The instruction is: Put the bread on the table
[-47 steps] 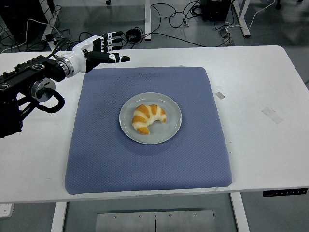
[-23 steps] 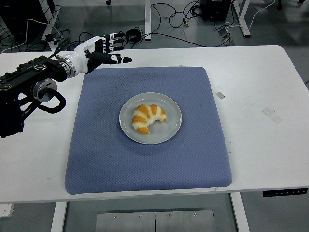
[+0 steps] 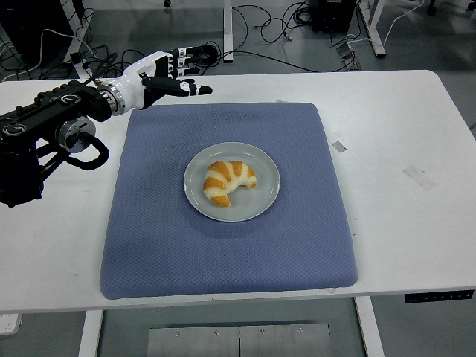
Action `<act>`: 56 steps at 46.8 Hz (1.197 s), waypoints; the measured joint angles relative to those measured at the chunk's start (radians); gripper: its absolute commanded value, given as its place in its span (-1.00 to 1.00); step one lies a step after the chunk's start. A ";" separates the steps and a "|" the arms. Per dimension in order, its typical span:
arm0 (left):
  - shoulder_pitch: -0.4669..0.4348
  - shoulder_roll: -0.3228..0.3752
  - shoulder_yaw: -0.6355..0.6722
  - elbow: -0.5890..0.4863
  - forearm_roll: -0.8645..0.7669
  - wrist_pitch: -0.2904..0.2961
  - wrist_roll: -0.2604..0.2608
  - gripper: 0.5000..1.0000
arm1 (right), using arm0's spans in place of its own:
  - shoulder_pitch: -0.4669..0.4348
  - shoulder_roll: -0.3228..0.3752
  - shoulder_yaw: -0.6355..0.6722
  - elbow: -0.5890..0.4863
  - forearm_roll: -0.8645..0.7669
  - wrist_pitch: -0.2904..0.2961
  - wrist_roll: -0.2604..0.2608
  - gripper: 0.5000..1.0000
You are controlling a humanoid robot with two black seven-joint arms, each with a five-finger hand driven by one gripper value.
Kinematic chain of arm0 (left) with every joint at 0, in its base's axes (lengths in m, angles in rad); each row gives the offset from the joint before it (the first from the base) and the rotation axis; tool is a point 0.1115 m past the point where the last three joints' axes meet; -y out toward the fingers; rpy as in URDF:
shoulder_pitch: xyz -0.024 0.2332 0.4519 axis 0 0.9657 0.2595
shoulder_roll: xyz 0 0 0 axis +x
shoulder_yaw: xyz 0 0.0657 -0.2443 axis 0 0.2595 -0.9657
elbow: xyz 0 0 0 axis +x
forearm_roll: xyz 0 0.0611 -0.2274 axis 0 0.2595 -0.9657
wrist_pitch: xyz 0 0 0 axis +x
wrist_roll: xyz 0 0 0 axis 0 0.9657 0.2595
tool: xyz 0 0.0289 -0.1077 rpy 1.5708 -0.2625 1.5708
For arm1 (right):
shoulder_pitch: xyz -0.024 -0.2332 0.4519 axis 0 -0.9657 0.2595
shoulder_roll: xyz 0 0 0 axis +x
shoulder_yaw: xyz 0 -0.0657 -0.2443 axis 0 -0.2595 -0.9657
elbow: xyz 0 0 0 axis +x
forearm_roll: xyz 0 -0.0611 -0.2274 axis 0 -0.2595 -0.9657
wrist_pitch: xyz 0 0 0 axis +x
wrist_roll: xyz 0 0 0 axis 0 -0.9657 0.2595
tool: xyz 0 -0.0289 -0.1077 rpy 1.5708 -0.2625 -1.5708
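Note:
A golden croissant with pale stripes [image 3: 228, 181] lies on a round grey plate [image 3: 262, 199] in the middle of a blue mat [image 3: 223, 253] on the white table [image 3: 401, 134]. My left hand [image 3: 172, 72] hovers over the mat's far left corner, well up and left of the plate, fingers spread and holding nothing. The black left arm [image 3: 52, 126] comes in from the left edge. The right arm does not show.
Two pieces of tape [image 3: 338, 146] [image 3: 419, 176] lie on the table right of the mat. Cables [image 3: 260, 22] and table legs [image 3: 230, 30] show on the floor beyond the far edge.
My left hand has moved slightly to the right and farther over the table, along the mat's far edge. The croissant and plate have stayed put.

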 measured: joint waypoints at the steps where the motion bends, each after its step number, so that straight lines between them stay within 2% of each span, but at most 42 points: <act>1: -0.004 0.000 0.000 -0.001 0.008 0.000 0.000 0.89 | 0.000 0.000 0.000 0.000 0.000 0.000 0.000 1.00; 13: -0.046 0.000 0.000 -0.021 0.065 -0.001 0.000 0.89 | 0.000 0.000 0.000 0.000 0.000 0.000 0.001 1.00; 37: -0.053 0.000 0.000 -0.028 0.065 -0.003 0.001 0.88 | 0.000 0.000 0.000 0.000 0.000 -0.001 0.000 1.00; 45: -0.075 0.017 0.034 -0.103 0.097 -0.003 -0.001 0.87 | 0.000 0.000 0.000 0.000 0.000 0.000 0.000 1.00; 56: -0.094 0.079 0.074 -0.238 0.153 -0.003 -0.001 0.87 | 0.000 0.000 0.000 0.000 0.000 0.000 0.001 1.00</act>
